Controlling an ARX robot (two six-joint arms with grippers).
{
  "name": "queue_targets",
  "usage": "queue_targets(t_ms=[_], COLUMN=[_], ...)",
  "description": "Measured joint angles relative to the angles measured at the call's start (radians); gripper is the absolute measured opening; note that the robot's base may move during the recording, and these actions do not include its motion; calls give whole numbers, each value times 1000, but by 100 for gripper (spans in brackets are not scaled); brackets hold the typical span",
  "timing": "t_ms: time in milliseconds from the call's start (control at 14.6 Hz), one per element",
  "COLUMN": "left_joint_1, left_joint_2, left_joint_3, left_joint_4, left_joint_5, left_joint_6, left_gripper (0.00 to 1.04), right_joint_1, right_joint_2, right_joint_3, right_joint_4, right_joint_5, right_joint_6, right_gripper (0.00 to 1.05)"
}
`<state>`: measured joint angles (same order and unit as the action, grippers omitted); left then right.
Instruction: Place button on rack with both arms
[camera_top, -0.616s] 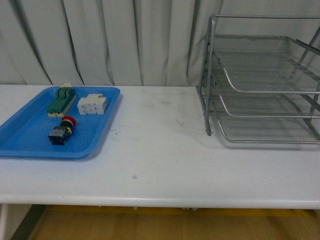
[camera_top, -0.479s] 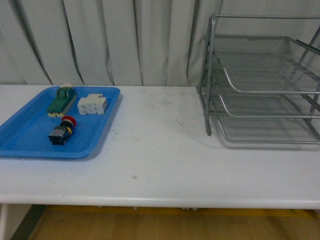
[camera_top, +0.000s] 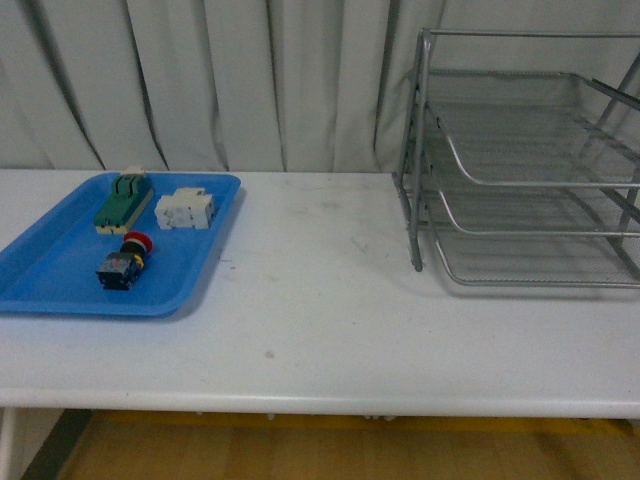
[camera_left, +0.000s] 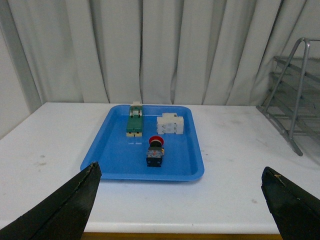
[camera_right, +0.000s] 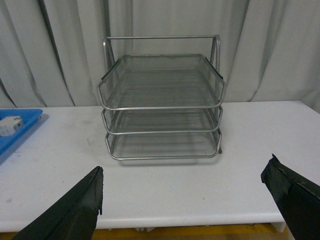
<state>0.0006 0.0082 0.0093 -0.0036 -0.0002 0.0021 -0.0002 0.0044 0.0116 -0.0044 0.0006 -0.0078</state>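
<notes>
Two pairs of jaws, both spread wide and empty. Left gripper: dark fingers framing its wrist view, held back by the near edge of the table, facing the tray head-on. Only bare white tabletop between fingers and tray rim. Right gripper: same wide gap, facing the curved tier fronts of the rack, well apart from it, with bare tabletop between.

Button on the tray, in the near half, roughly midway across. Lies on its side: red cap and yellow ring pointing away toward the curtain, dark body toward the robot. Touches neither neighbour. Farther back, near the far rim, green block, long axis front to back; just right of it, white block, set crosswise, apart from the green one by a narrow gap. Both behind the button, so off the line from the left gripper. Open blue floor around the button on the near side and on both flanks, with only the low rim ahead.

Rack at the right of the table, tray at the left, well apart, with a wide stretch of lightly scuffed tabletop between. Three mesh tiers stacked in a metal frame. Right end of the rack cut off by the edge of the front view. Pleated curtain close behind table, tray and rack.
</notes>
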Motion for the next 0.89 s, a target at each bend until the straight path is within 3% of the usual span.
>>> queue_targets(t_ms=[889], left_joint_1=[0], left_joint_2=[0], left_joint_3=[0], left_joint_4=[0], left_joint_5=[0], left_joint_6=[0], left_gripper=[98], right_joint_1=[0], right_joint_2=[0], right_joint_3=[0], right_joint_4=[0], right_joint_5=[0], right_joint_6=[0], right_gripper=[98])
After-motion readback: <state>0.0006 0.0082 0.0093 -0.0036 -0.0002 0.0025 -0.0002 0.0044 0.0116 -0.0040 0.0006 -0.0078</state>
